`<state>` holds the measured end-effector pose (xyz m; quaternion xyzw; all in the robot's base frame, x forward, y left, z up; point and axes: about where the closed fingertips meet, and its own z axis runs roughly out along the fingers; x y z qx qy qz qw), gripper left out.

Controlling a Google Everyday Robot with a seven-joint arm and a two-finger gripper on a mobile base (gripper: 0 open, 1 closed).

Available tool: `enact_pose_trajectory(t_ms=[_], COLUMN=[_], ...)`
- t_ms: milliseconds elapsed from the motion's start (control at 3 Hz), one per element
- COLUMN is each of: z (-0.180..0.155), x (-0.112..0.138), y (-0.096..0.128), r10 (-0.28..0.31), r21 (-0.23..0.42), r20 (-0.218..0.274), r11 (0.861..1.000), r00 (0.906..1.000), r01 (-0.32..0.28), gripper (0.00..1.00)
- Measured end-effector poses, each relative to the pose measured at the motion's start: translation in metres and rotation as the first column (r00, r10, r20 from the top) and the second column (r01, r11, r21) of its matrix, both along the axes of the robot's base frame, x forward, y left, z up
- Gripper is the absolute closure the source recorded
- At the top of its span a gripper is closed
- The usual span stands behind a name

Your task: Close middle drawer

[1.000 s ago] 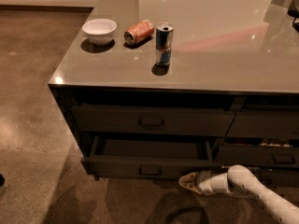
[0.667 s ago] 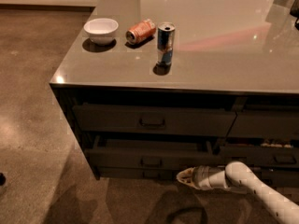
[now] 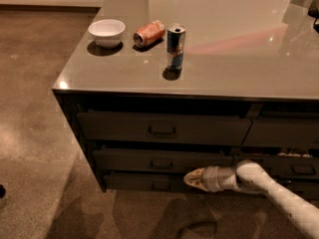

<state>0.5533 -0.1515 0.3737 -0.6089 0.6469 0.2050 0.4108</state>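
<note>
- Showing a wide, shallow, dark grey-brown middle drawer [image 3: 129, 159] in a low grey cabinet [image 3: 239, 59]. Its flat front now sits almost level with the taller top drawer front [image 3: 119, 127]. A second ago it stood pulled well out.
- The robot's pale gripper [image 3: 195, 178] lies low by the drawer's lower right edge. It is together.
- The closing looks nearly or fully done.
- On top stand a white bowl [image 3: 106, 31], a tipped orange can [image 3: 149, 33] and an upright blue-silver can [image 3: 175, 46].
</note>
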Motion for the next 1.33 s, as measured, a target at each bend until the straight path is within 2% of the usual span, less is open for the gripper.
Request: enact_pose_trajectory(t_ms=[333,1000,1333], z=[0.03,0.059,0.058], x=[0.016,0.026,0.025], y=[0.014,0.027,0.03], r10=[0.017,0.036,0.04], r21=[-0.013,-0.033,-0.031], r20=[0.02,0.037,0.036], r11=[1.0,0.999,0.999], r00=[0.9997,0.9986,0.9986], r01=[-0.017,-0.035,-0.039], gripper=[1.0,1.0,0.82])
